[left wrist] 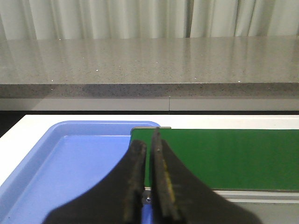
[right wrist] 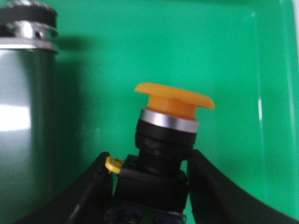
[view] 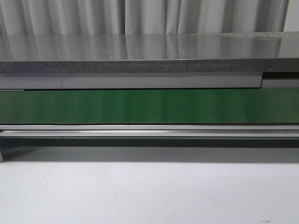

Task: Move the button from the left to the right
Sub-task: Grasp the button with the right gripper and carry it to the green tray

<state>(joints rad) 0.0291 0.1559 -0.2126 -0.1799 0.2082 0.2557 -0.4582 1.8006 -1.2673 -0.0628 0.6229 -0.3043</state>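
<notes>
In the right wrist view my right gripper [right wrist: 149, 179] is shut on the button [right wrist: 163, 154], black body between the two fingers, silver ring and round orange cap sticking out past the fingertips, small yellow tab at its side. It hangs over the inside of a green tray [right wrist: 224, 56]. In the left wrist view my left gripper [left wrist: 147, 149] is shut and empty, its tips over the seam between a blue tray [left wrist: 70, 163] and the green belt [left wrist: 224, 158]. Neither gripper nor the button shows in the front view, where the belt [view: 149, 106] is bare.
A grey stone counter [view: 140, 56] runs behind the belt, with curtains beyond. The belt's end roller with its silver pulley [right wrist: 25, 28] sits beside the green tray. A metal rail [view: 149, 131] fronts the belt above the white table [view: 149, 191].
</notes>
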